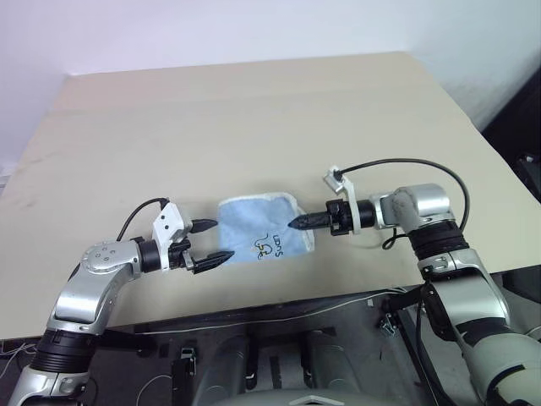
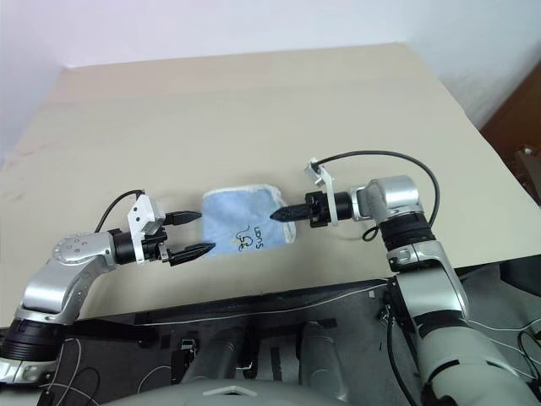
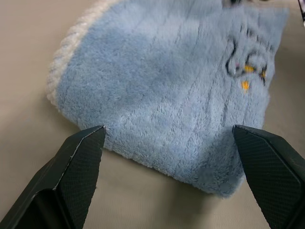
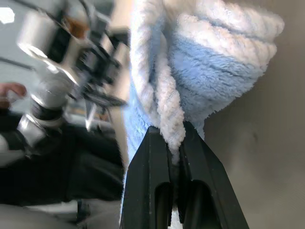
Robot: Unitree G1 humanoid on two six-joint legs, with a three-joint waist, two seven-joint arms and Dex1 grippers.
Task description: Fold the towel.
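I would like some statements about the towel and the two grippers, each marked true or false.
1. The right gripper is shut on the towel. True.
2. The left gripper also pinches the towel. False: its fingers stand open beside the towel's edge, holding nothing.
3. The towel hangs over the edge of the table. False: it lies on the tabletop.
4. A dark printed mark shows on the towel. True.
5. The towel is spread flat in one layer. False: it is folded over.
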